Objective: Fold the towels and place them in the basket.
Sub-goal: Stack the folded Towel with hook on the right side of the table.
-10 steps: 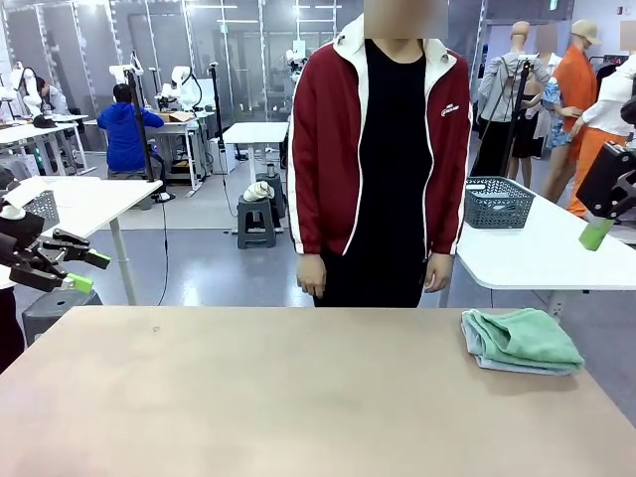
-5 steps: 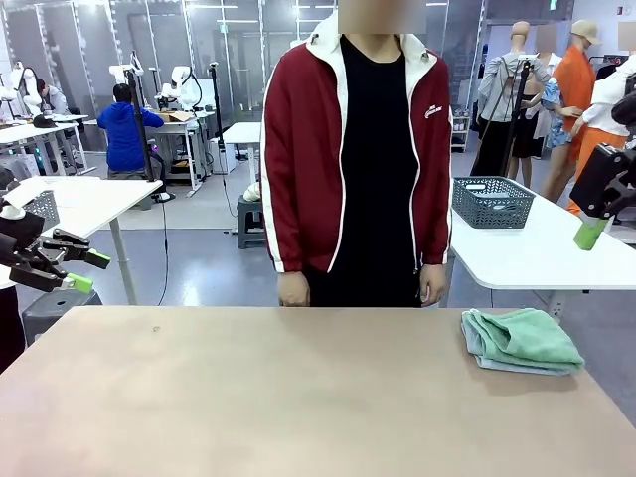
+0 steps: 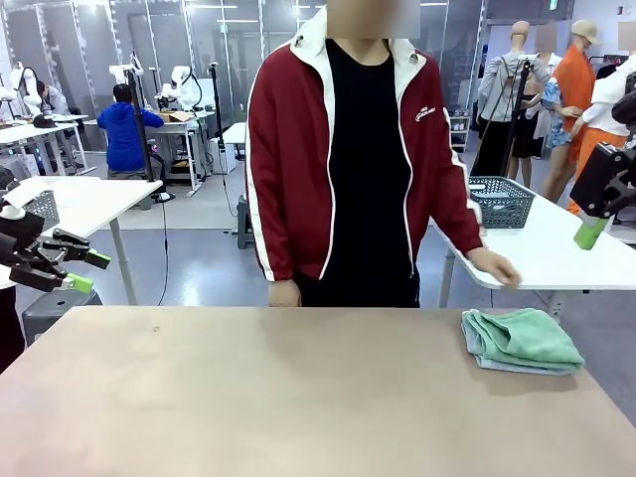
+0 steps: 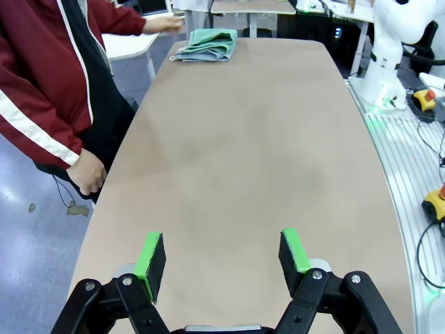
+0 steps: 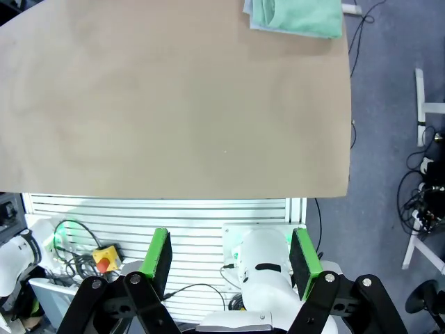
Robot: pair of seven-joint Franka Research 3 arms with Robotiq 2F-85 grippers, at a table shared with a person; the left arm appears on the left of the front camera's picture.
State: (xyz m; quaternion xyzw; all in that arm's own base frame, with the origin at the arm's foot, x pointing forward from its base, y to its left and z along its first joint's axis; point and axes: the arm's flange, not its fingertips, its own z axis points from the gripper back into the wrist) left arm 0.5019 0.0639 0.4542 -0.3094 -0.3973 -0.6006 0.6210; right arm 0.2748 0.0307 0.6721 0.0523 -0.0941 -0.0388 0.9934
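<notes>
The towels [image 3: 519, 340] lie in a loose folded pile at the table's far right, a green one on top of a pale blue-grey one. They also appear far off in the left wrist view [image 4: 206, 44] and at the top edge of the right wrist view [image 5: 295, 15]. The dark grey basket [image 3: 500, 202] stands on a white side table behind. My left gripper [image 3: 87, 270] hovers off the table's left edge, open and empty [image 4: 222, 254]. My right gripper [image 3: 595, 232] hangs high at the right edge, open and empty [image 5: 231, 254].
A person in a red jacket [image 3: 353, 159] stands at the table's far edge, one hand [image 3: 495, 266] stretched over the white side table [image 3: 556, 260] near the basket. The tan table [image 3: 298, 397] spreads wide in front. The robot base [image 5: 264, 261] sits below my right gripper.
The person has shifted left and closer, and has reached one hand out over the white side table. Both arms and the towels have stayed still.
</notes>
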